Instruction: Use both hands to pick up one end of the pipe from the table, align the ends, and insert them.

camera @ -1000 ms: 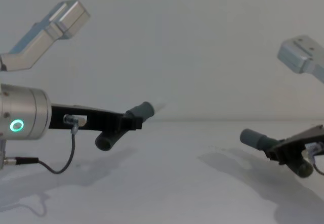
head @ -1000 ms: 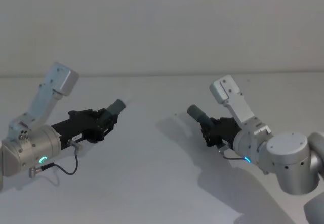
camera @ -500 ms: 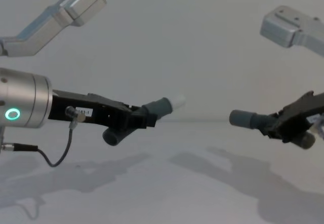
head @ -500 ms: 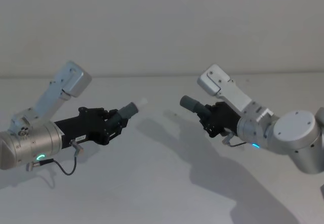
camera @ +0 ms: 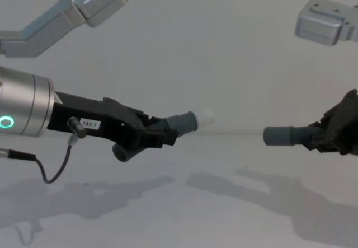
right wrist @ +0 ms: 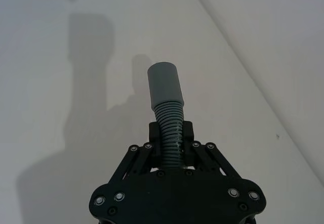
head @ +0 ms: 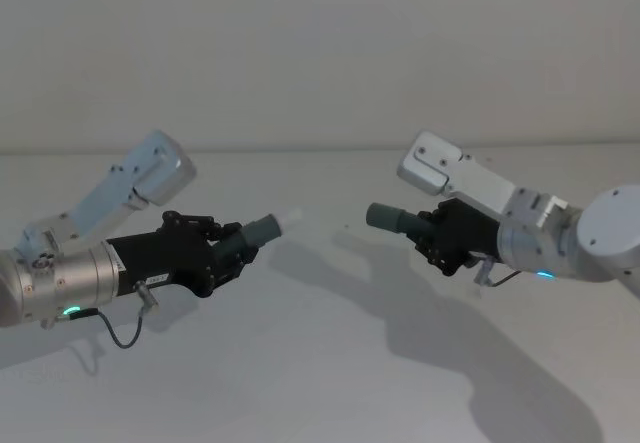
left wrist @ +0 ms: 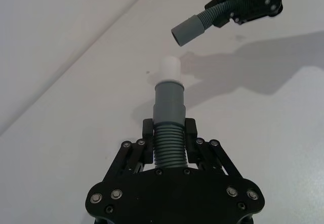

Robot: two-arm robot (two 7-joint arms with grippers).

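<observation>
- The left gripper [head: 226, 252] is clamped on the ribbed part of the white-tipped hose piece [head: 262, 231], which it holds above the surface [head: 320, 363].
- The right gripper [head: 437, 235] is clamped on the plain-cuffed hose piece [head: 393, 219], also in the air.
- The white tip [camera: 205, 116] and the grey cuff [camera: 278, 135] face each other, with a gap between them.

Above the table [head: 320, 383], the white-tipped hose piece [head: 258, 233] and the plain grey hose piece [head: 392, 219] hang apart, their ends facing each other.
</observation>
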